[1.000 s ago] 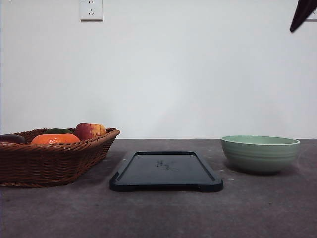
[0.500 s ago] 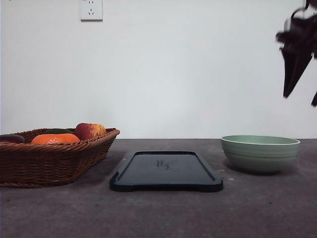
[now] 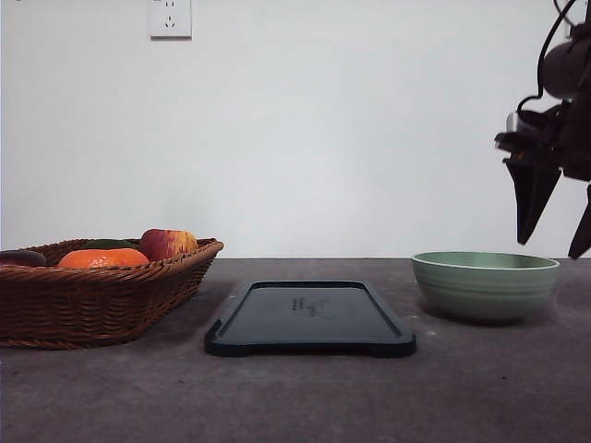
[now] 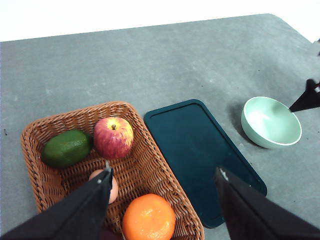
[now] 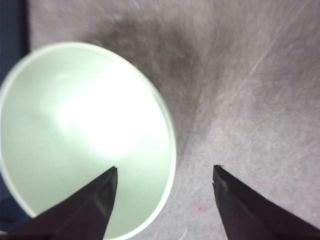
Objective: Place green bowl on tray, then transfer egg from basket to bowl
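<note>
Counter (image 3: 305,397): grey, mottled surface, carrying all items listed.

Tray (image 3: 310,318): black, flat, low-rimmed; lay near centre of the counter, nothing on it. A small marking showed at its middle.

Basket (image 3: 92,300): brown wicker, at the left, just beside the tray. Contents: orange (image 4: 148,217) at the near end; egg (image 4: 111,185), partly hidden behind a finger of the left tool; red apple (image 4: 113,137) and avocado (image 4: 66,148) at the far end.

Green bowl (image 3: 485,285): pale sage, ridged outside, upright and empty; stood on the counter to the right of the tray, apart from it.

Left tool (image 4: 162,187): fingers spread wide, holding nothing, held high in front of the basket and tray.

Right tool (image 3: 556,214): fingers apart, holding nothing, above the right rim of the green bowl, not touching it.

Wall socket (image 3: 170,17): white, on the far wall, upper left.
</note>
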`<action>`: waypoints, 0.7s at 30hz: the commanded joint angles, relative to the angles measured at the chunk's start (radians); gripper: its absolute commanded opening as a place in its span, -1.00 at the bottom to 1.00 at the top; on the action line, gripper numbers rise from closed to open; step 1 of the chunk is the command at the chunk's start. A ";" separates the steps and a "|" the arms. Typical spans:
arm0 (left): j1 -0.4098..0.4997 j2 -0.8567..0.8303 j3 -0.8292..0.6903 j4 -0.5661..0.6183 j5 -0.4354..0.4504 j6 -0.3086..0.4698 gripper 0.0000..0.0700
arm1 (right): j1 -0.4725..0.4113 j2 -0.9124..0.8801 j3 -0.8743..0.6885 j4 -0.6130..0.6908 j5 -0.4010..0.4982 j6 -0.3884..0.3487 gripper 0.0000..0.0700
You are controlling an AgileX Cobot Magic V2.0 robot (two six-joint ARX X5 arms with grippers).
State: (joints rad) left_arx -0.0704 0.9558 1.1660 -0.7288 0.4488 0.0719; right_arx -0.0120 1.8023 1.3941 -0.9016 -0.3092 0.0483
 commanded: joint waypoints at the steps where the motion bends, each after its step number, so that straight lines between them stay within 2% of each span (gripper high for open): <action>1: -0.002 0.006 0.023 0.011 0.008 0.014 0.20 | 0.003 0.024 0.023 0.003 0.004 -0.017 0.04; 6: -0.002 0.006 0.023 0.011 0.008 0.014 0.20 | 0.007 0.054 0.023 0.007 0.005 -0.024 -0.29; 10: -0.002 0.006 0.023 0.010 0.008 0.014 0.20 | 0.012 0.070 0.023 0.001 0.021 -0.031 -0.84; 12: -0.002 0.006 0.023 0.011 0.008 0.014 0.20 | 0.016 0.074 0.023 0.001 0.022 -0.033 -0.97; 16: -0.002 0.006 0.023 0.011 0.008 0.014 0.20 | 0.017 0.074 0.023 -0.003 0.021 -0.033 -0.99; 21: -0.002 0.006 0.023 0.010 0.008 0.014 0.20 | 0.027 0.074 0.068 -0.109 0.022 -0.034 -0.99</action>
State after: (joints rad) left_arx -0.0704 0.9558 1.1660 -0.7288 0.4488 0.0719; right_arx 0.0073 1.8599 1.4270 -0.9990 -0.2852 0.0250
